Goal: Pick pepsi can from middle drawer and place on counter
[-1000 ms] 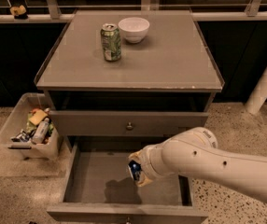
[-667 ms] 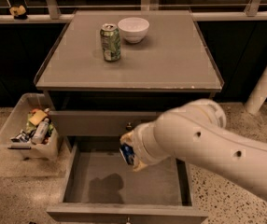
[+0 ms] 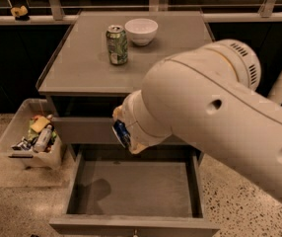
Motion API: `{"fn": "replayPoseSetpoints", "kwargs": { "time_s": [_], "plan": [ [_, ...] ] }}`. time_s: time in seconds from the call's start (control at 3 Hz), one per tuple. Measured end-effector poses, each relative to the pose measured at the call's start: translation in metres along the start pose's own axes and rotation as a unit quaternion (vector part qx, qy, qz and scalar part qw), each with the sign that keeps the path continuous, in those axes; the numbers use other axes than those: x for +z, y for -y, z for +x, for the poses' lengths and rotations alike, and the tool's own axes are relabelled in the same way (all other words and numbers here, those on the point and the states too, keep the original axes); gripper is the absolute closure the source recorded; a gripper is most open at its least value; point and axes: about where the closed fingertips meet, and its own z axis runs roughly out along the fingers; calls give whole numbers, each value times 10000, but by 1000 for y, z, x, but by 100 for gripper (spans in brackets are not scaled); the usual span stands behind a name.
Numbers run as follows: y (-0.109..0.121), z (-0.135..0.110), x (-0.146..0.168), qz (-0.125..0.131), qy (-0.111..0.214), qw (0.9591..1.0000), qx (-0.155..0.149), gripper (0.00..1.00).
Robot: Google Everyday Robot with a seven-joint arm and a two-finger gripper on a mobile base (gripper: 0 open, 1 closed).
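Location of pepsi can (image 3: 121, 134): aloft, clamped in the hand (image 3: 126, 132), above the rear of the open middle drawer (image 3: 131, 191). Long axis tilted, upper end leaning left; top end not identifiable. Target worktop (image 3: 77, 68) slightly lower and farther back than the hand. Raise, carry rearward, then set upright on bare surface in front of green can (image 3: 117, 44) and bowl (image 3: 141, 31).

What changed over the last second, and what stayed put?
The gripper, shut on the pepsi can, lifted it from low inside the middle drawer up to just above the level of the counter. Nothing was let go. The green can, white bowl, side bin and open drawer stayed as they were.
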Motion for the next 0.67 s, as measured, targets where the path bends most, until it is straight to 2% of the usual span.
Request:
{"fn": "replayPoseSetpoints", "kwargs": {
  "time_s": [0.33, 0.67],
  "plan": [
    [-1, 0, 2, 1, 7, 10000, 3, 100],
    [32, 18, -10, 97, -187, 9996, -208, 100]
  ]
}}
